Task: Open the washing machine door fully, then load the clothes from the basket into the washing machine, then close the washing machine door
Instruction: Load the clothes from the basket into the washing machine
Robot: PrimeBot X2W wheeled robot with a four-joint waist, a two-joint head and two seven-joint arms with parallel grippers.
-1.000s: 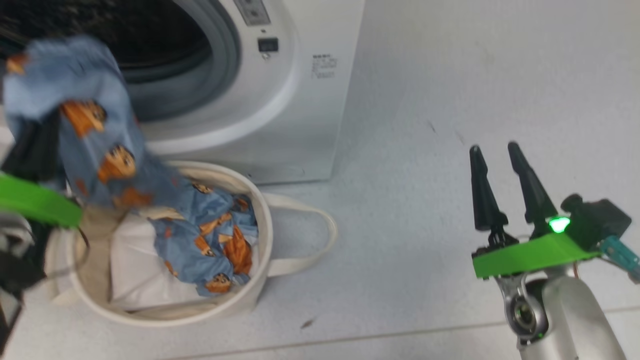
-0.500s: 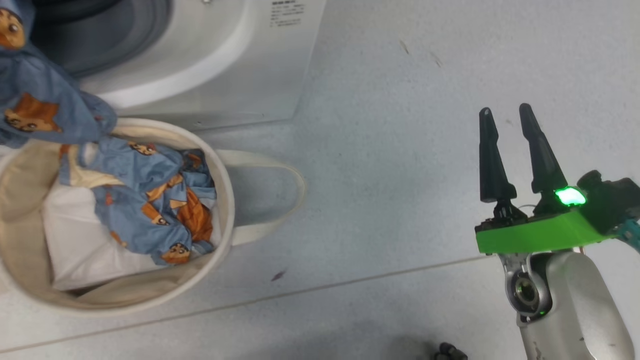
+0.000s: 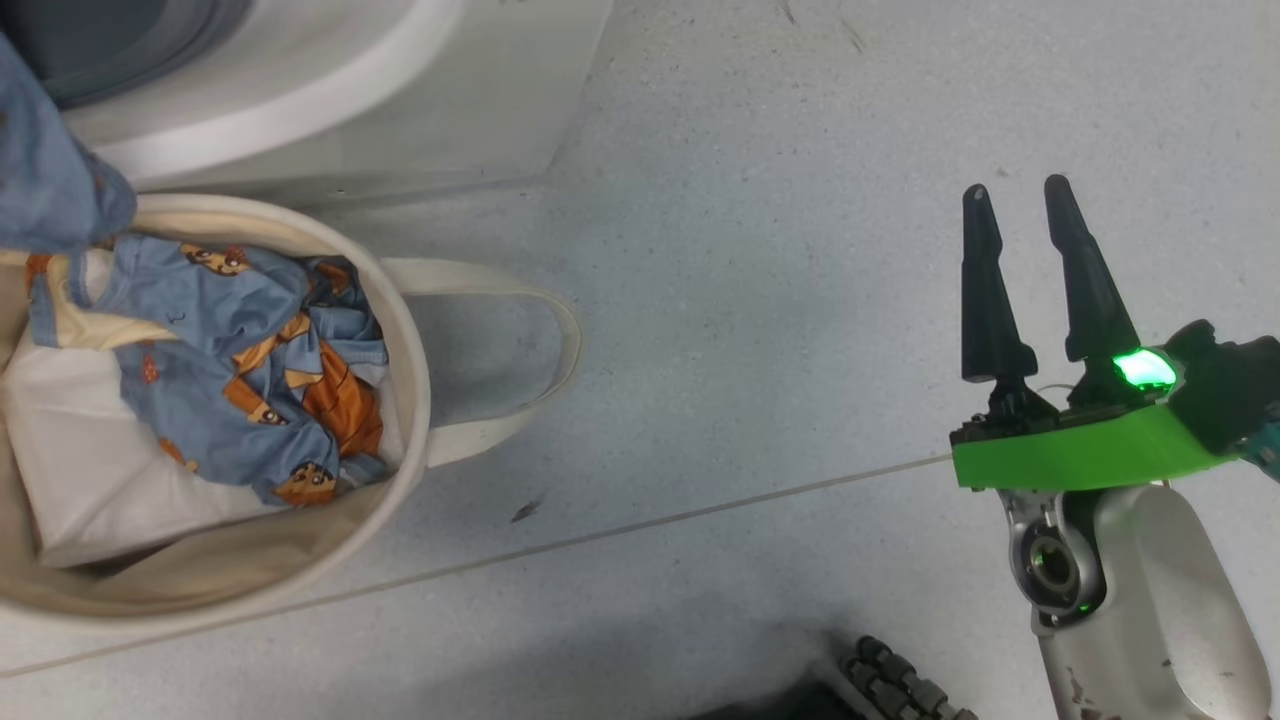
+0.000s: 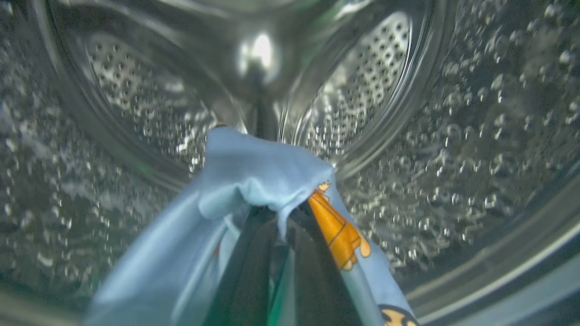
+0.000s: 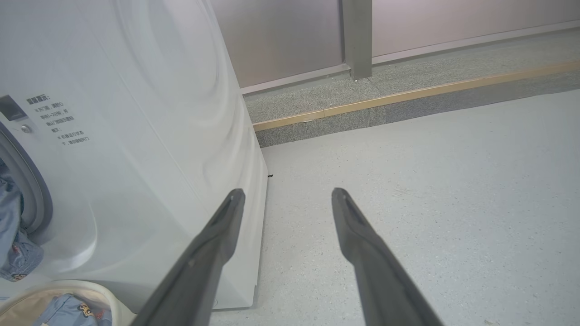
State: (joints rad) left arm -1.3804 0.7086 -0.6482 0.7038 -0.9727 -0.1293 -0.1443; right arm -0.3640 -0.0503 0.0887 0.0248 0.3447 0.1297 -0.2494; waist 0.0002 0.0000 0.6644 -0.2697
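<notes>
Inside the washing machine's steel drum (image 4: 408,136), my left gripper (image 4: 281,217) is shut on a light blue garment with brown cartoon prints (image 4: 253,172), which drapes over its fingers. The garment's tail (image 3: 50,170) hangs from the washing machine (image 3: 400,100) down to the basket (image 3: 410,330). More of the blue printed clothes (image 3: 230,360) lie in the basket on a plain white sheet (image 3: 90,470). My right gripper (image 3: 1015,200) hovers open and empty over the floor, far right of the basket. The right wrist view shows the right gripper (image 5: 287,194) beside the washing machine (image 5: 136,136). The washing machine door is out of view.
The basket's loop handle (image 3: 540,340) lies on the pale floor to its right. A floor seam (image 3: 700,515) runs across. Something black and ribbed (image 3: 890,680) sits at the bottom edge. Beyond the washer are a raised kerb (image 5: 408,95) and a grey post (image 5: 355,36).
The head camera has tilted down, so washer and basket have slid up and left in the picture. The held blue garment has gone further up into the washer opening. My right gripper stays open.
</notes>
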